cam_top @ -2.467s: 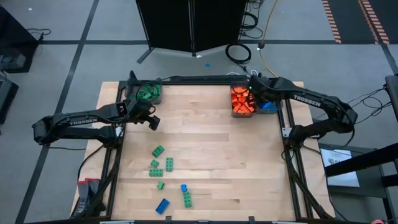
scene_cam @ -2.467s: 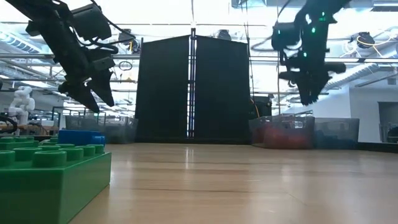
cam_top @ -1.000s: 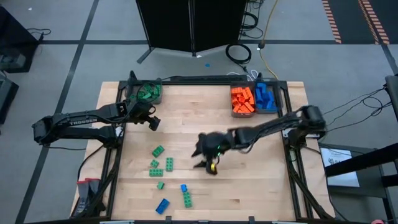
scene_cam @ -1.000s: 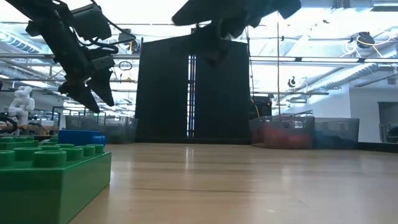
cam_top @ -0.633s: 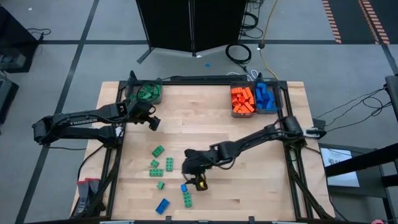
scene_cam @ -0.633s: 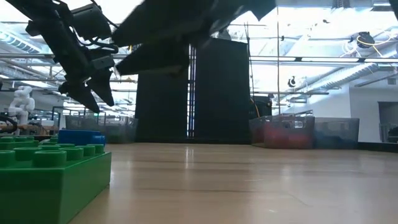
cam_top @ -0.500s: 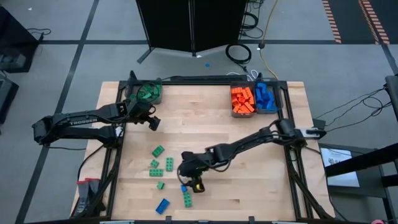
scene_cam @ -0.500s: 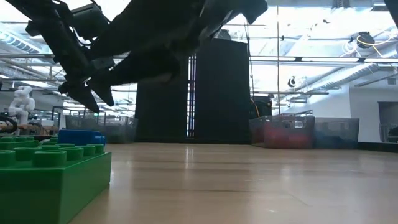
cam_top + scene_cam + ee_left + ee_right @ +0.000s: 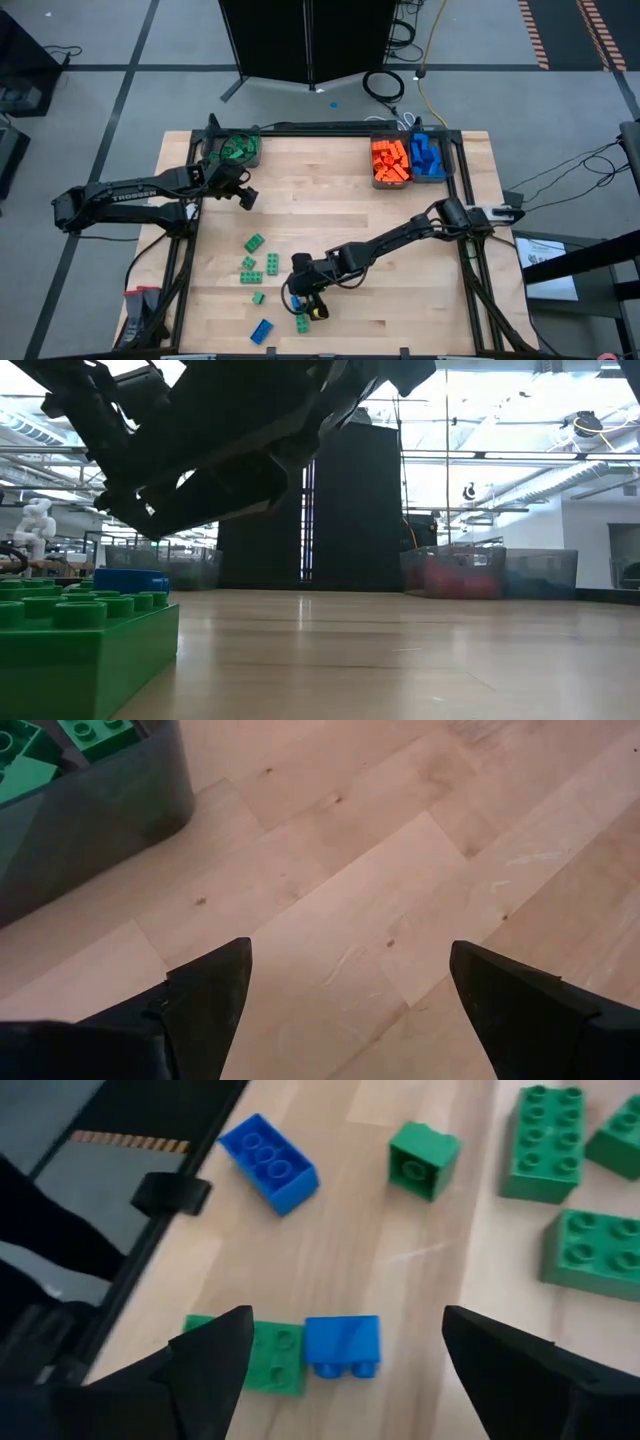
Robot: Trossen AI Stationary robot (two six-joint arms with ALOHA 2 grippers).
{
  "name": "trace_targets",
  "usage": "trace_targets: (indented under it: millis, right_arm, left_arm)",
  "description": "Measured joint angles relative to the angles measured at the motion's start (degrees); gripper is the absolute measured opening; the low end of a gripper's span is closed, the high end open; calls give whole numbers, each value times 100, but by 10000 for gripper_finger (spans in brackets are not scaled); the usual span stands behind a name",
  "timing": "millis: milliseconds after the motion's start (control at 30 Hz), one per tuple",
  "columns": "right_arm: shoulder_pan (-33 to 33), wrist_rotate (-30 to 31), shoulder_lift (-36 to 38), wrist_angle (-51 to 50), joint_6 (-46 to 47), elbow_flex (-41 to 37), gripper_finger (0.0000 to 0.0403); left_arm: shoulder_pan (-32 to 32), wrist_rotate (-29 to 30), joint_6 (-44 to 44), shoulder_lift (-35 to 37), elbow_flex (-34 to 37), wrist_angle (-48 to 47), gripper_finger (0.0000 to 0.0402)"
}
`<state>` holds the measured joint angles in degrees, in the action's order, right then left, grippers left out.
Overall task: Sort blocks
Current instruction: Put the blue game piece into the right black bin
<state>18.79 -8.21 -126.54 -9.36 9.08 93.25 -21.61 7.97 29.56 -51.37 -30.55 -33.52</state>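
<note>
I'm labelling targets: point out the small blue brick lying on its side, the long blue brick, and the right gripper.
small blue brick (image 9: 342,1344), right wrist view, smooth side face.
long blue brick (image 9: 268,1163), right wrist view, studded top.
right gripper (image 9: 345,1360), right wrist view, midway between its open fingertips.

Both arms out, both hands open.
Right arm stretches low and far across, its hand (image 9: 309,305) spread wide, fingers (image 9: 215,1350) pointing down. Left hand (image 9: 243,195) hangs raised, fingers (image 9: 210,995) parted.
</note>
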Motion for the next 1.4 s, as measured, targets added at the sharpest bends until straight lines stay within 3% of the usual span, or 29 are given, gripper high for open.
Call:
trace_targets:
  millis: [133, 400, 1000, 1133, 1400]
  right_arm:
    - [6, 232, -55, 58, -57, 2, 322]
    - [25, 197, -291, 163, 395, 1, 322]
    - [40, 228, -433, 343, 375, 0, 311]
    - [32, 234, -433, 327, 374, 0, 275]
    - [34, 227, -433, 342, 330, -2, 149]
  left_arm:
    - [0, 0, 2, 0, 0, 0, 343]
    - [0, 0, 2, 0, 0, -4, 343]
    - [0, 0, 4, 2, 0, 3, 343]
    - [0, 0, 4, 0, 0, 3, 343]
    - [0, 10, 2, 0, 0, 2, 343]
